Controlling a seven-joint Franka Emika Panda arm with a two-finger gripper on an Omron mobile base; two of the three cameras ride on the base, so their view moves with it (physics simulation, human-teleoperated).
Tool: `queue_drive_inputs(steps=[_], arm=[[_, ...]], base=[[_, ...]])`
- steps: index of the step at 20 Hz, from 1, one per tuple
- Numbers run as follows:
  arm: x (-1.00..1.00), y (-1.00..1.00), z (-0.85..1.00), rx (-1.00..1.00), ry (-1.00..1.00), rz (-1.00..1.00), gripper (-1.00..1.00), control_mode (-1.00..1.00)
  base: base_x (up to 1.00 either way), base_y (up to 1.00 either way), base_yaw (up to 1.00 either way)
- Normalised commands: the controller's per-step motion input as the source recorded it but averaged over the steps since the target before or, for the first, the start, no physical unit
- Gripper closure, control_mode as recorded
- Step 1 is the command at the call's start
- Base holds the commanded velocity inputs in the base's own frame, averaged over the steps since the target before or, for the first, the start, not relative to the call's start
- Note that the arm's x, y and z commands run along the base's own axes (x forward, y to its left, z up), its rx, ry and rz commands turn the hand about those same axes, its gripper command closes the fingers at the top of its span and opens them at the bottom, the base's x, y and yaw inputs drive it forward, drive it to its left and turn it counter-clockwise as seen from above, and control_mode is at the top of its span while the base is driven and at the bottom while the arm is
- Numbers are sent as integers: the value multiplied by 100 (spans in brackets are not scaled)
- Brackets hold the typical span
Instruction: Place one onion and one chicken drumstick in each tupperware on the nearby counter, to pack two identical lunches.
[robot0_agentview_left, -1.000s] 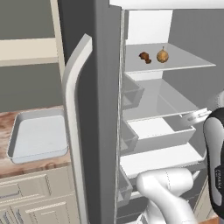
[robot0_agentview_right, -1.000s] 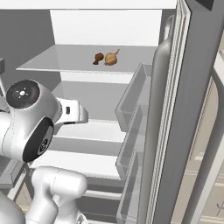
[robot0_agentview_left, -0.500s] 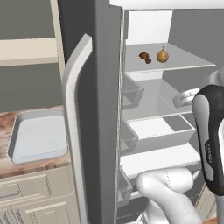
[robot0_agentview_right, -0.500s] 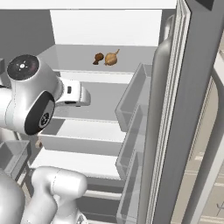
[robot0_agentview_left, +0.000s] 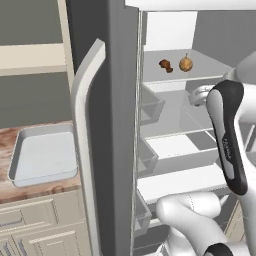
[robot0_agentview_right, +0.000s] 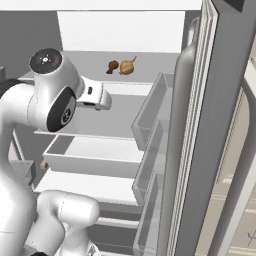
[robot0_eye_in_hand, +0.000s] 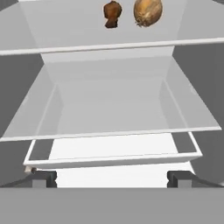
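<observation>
Item: onion and chicken drumstick, side by side on the upper fridge shelf, well above my pincer, which is spread wide and empty. Handling, as I judge it: onion firm, round, slippery-skinned, best taken across its widest girth. Drumstick small, irregular; grip across the meaty end.

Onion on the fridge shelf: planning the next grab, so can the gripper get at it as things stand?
Probably yes. The fridge door is open, the onion sits uncovered beside the drumstick, and the open gripper faces the shelves.
</observation>
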Motion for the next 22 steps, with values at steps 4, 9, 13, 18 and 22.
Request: queue_drive_inputs(steps=[4, 9, 13, 18, 22], arm=[[32, -10, 0, 5, -17, -7, -100, -100], [20, -6, 3, 0, -16, -7, -100, -100], [6, 0, 29, 0, 0, -3, -100, -100], [2, 0, 49, 0, 0, -2, -100, -100], [24, -2, 22, 0, 0, -3, -100, -100]], base=[[0, 0, 0], [0, 0, 0], [0, 0, 0], [0, 0, 0], [0, 0, 0]])
